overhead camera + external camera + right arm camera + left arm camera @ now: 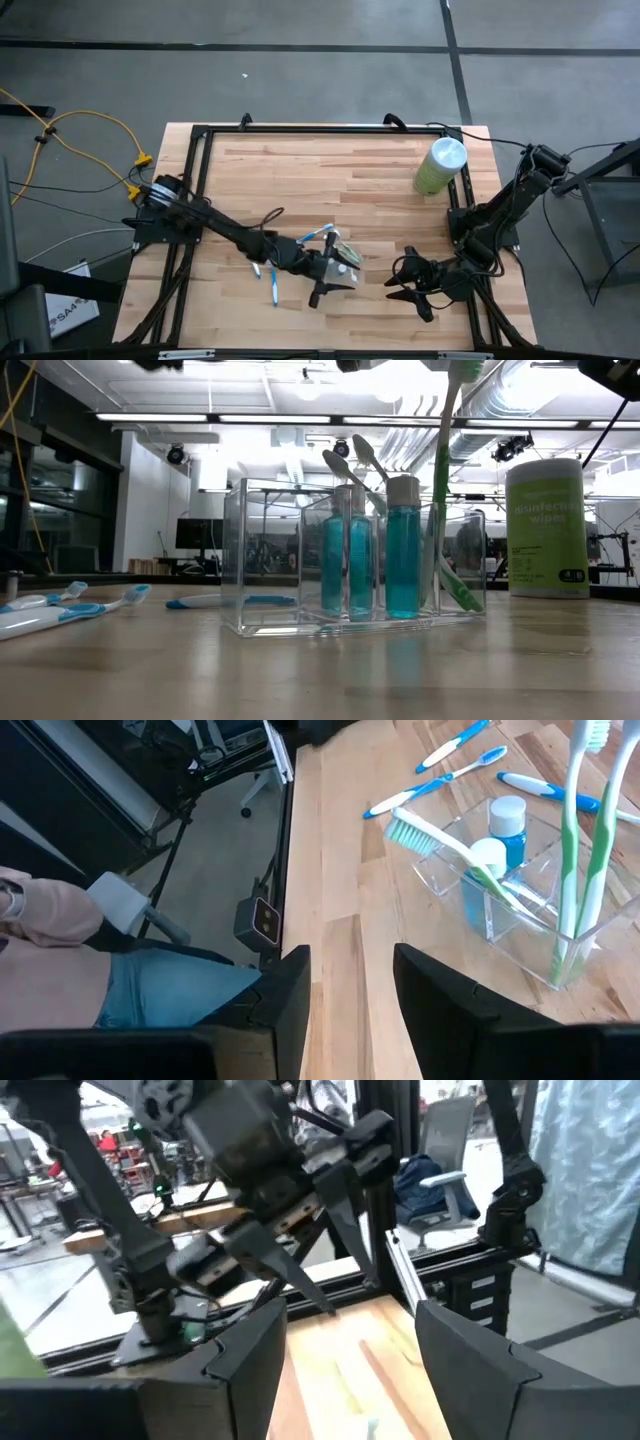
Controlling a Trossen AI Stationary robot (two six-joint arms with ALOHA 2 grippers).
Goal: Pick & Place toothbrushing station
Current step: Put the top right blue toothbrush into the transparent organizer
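Toothbrushing station (350, 560) partly stocked, I judge; loose toothbrushes (455, 765) remain; left gripper (335, 285) and right gripper (410, 290) gape empty.

Three green toothbrushes (575, 840), two teal bottles (403, 550).

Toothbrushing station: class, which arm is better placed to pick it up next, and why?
Probably the left. In the high view the left hand hangs right beside the toothbrushing station; the right hand waits farther away.
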